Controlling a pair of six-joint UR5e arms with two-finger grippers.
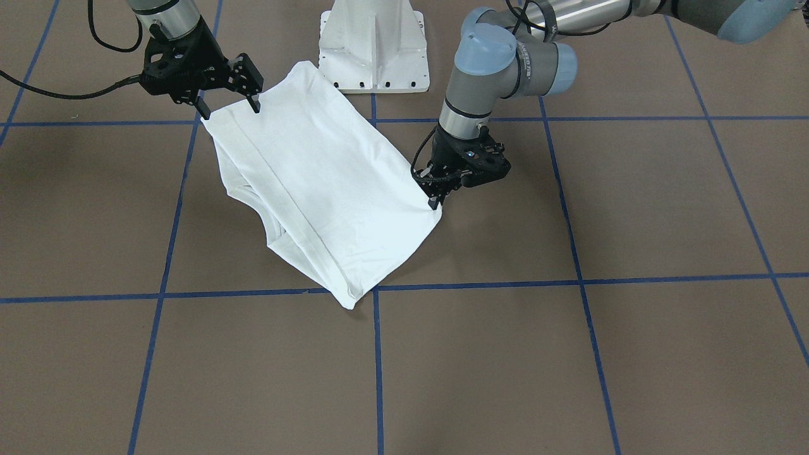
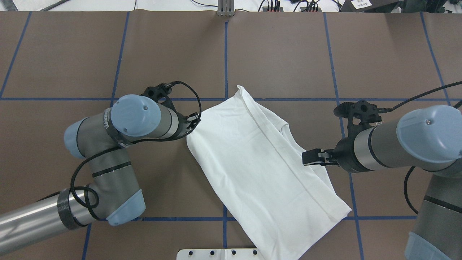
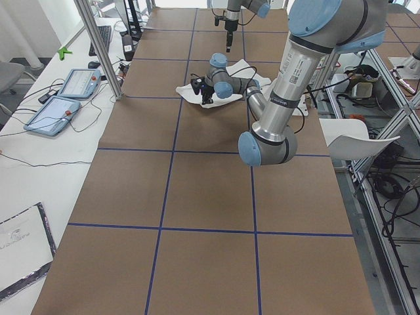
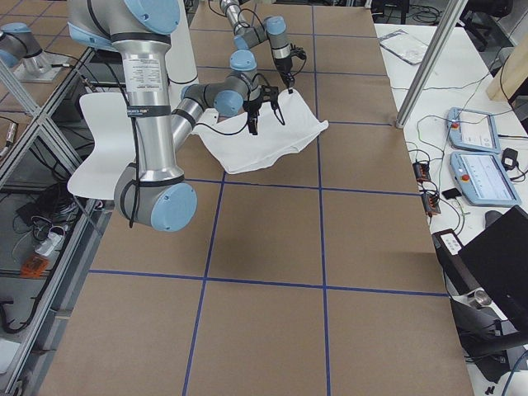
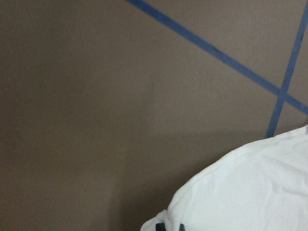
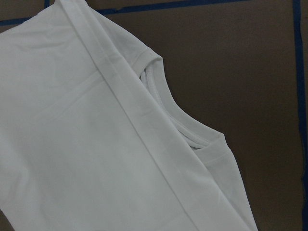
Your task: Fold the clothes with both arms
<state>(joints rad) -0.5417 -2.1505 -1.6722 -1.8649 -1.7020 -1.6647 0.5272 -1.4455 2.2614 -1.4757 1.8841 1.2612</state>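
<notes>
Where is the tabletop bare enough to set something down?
Bare: the brown table squares beyond the blue tape line past the white cotton T-shirt. Crowded: beside the T-shirt, at the left gripper and right gripper, and near the white metal pedestal.

Brown gridded table [image 1: 632, 208] bears folded T-shirt [image 1: 328, 183]; white pedestal [image 1: 374, 50] too.

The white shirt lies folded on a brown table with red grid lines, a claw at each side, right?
Not quite: the grid lines are blue, not red, as the front-facing view shows. The folded white T-shirt, brown table, and the left gripper and right gripper at its sides are right.
</notes>
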